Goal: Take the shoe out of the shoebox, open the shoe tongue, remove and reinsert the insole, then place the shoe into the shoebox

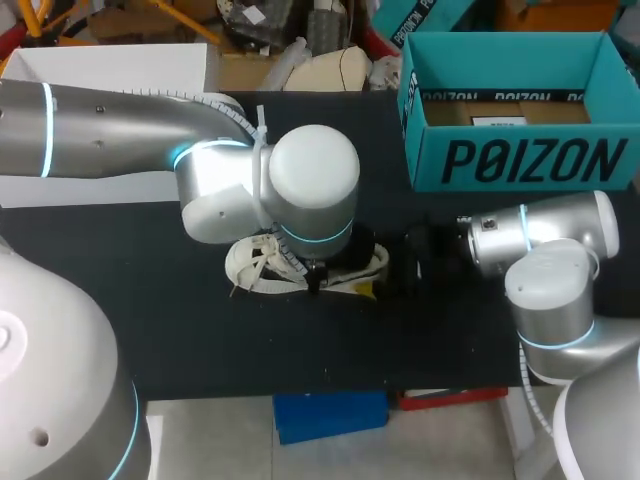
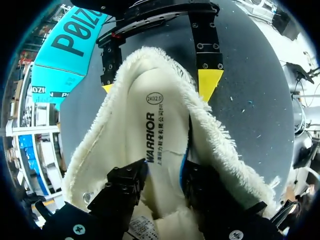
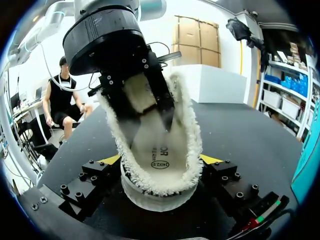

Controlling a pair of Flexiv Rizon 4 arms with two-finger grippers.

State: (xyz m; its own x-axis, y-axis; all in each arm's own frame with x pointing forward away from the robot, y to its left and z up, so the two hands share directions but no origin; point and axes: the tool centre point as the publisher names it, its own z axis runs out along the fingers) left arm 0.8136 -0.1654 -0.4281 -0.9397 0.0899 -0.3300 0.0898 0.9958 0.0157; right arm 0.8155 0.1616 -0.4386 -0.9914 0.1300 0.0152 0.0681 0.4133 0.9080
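Note:
The white fleece-lined shoe [image 1: 255, 265] lies in the middle of the black table, its opening facing up. My left gripper [image 1: 315, 275] comes down from above into the opening. In the left wrist view the left gripper [image 2: 162, 175] is shut on the cream insole [image 2: 157, 135], which lies inside the shoe [image 2: 225, 150]. My right gripper [image 3: 161, 160] is shut on the heel of the shoe [image 3: 165, 197], one yellow tip on each side. The right gripper [image 2: 159, 85] also shows ahead in the left wrist view. The teal shoebox [image 1: 520, 160] stands open at the back right.
The shoebox [image 2: 70, 45] is a short way beyond the shoe's heel end, and its open top faces up. A white box [image 1: 110, 65] stands at the back left edge. Bare black table [image 1: 200, 340] lies in front of the shoe.

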